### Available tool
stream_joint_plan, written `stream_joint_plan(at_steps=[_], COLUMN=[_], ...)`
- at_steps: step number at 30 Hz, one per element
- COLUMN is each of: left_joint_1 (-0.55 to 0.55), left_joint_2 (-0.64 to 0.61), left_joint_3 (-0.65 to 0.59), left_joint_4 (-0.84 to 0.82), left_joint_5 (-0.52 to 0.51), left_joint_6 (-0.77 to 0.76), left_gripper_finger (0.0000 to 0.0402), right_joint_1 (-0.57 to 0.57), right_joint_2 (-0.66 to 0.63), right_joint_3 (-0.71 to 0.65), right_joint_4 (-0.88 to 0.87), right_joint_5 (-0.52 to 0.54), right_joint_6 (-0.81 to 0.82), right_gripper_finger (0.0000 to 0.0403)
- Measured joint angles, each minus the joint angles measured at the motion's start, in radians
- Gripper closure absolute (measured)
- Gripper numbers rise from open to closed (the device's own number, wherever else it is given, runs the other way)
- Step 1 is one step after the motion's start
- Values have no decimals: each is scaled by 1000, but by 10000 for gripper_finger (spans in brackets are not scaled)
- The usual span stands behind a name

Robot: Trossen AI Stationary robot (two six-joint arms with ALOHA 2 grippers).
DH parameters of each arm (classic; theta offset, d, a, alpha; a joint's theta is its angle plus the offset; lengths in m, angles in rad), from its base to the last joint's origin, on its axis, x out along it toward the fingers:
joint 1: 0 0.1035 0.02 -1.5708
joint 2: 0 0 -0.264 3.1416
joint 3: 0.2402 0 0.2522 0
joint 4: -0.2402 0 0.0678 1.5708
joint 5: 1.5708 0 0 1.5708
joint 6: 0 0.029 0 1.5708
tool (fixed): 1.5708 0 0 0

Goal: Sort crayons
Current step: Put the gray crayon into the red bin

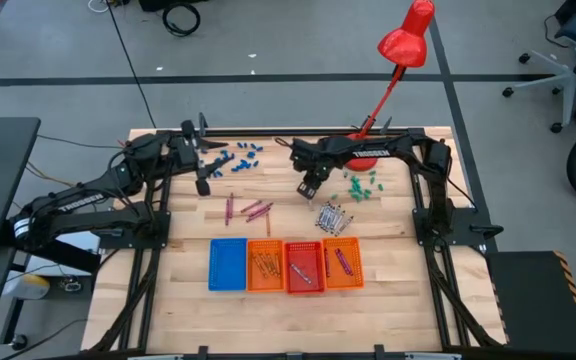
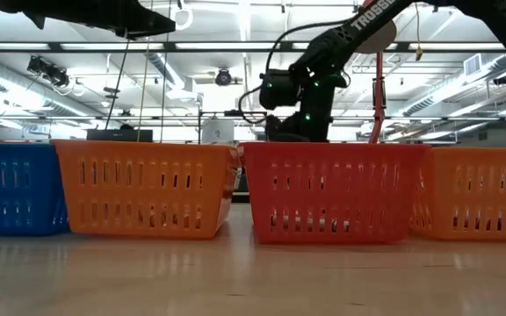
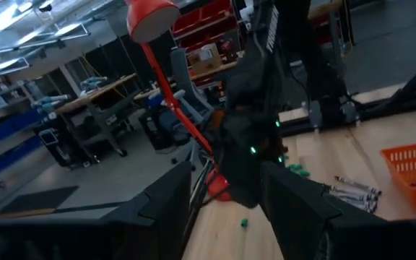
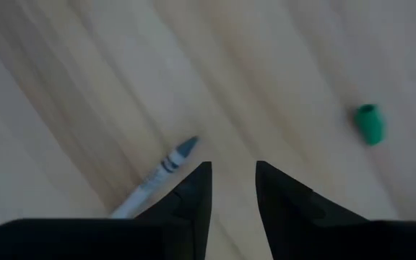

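Take the red tray (image 1: 304, 267) as your landmark: it sits in a row on the table (image 1: 388, 300) with an orange tray (image 1: 264, 266) touching its left side, a blue tray (image 1: 228, 264) beyond that, and a second orange tray (image 1: 342, 263) on its right. You can see orange crayons (image 1: 266, 264) in the left orange tray, a grey one (image 1: 301, 274) in the red tray and a purple one (image 1: 343, 262) in the right orange tray.

Just behind the right orange tray lies a heap of grey crayons (image 1: 333, 217), and to the left of that heap you have loose magenta crayons (image 1: 253, 210) spread on the bare wood.

Your right gripper (image 1: 307, 189) hangs above the table behind the red tray, close to the grey heap. Its fingers stand apart and empty, with one grey crayon (image 4: 157, 175) lying beside them and a green bit (image 4: 370, 123) further off.

Your left gripper (image 1: 204, 186) waits well behind the blue tray, its fingers parted with nothing between them.
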Motion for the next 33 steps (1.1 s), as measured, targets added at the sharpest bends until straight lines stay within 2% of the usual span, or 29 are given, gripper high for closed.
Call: stream_joint_plan(at_steps=[3,8,13,15,23,33], left_joint_1=[1,2,6,12,39,38], left_joint_2=[20,81,149,169,191,188], left_joint_3=[-1,-2,-2,-2,-2,-2], left_joint_4=[-2,9,59,69,74,70], left_joint_5=[0,0,0,0,-3,-3], left_joint_6=[25,58,69,69,41,30], left_gripper_finger=[221,221,221,221,221,221], right_joint_1=[19,116,194,213,220,201], right_joint_2=[0,0,24,56,99,98], right_joint_3=[27,39,79,91,104,68], right_joint_4=[6,-10,31,-4,-27,-9], right_joint_5=[14,134,145,164,217,196], right_joint_6=[5,112,168,196,290,341], right_gripper_finger=[290,292,292,292,290,266])
